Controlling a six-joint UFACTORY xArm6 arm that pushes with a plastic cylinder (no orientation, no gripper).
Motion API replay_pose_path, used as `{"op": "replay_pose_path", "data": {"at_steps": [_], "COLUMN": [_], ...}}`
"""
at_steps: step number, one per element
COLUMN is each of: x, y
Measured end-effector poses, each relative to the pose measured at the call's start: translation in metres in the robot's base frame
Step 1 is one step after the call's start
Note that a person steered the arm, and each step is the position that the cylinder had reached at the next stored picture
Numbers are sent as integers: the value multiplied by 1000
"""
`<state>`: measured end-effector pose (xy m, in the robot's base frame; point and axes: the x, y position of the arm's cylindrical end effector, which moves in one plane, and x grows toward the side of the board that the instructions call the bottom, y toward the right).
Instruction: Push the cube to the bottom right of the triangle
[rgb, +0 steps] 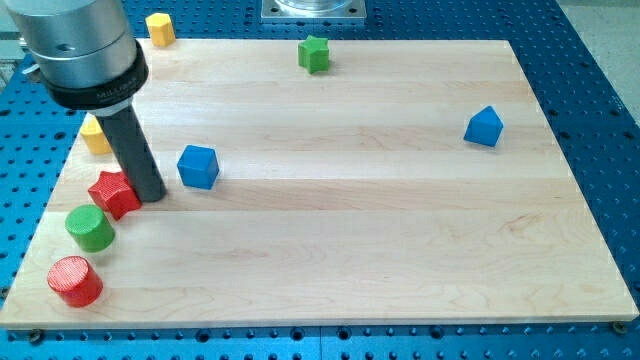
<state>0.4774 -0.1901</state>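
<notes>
A blue cube (198, 166) sits on the wooden board at the view's left. A blue triangle-shaped block (484, 126) sits far off at the view's right. My tip (151, 194) rests on the board just left of and slightly below the cube, with a small gap between them. On its other side the tip is right next to a red star block (113, 194).
A green cylinder (90, 227) and a red cylinder (75, 280) lie below the red star near the board's left edge. A yellow block (95, 134) is partly hidden behind the rod. Another yellow block (160, 29) and a green star (314, 53) sit at the top edge.
</notes>
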Motion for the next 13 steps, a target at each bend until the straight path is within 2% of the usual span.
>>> {"op": "replay_pose_path", "data": {"at_steps": [1,3,4,5,6,8,9,10,11,12,13], "x": [5,6,-5,-46,-65,-67,-32,7,12,-6,-25], "y": [11,-12,-1,15,29,34,23,82,153,119,119]}}
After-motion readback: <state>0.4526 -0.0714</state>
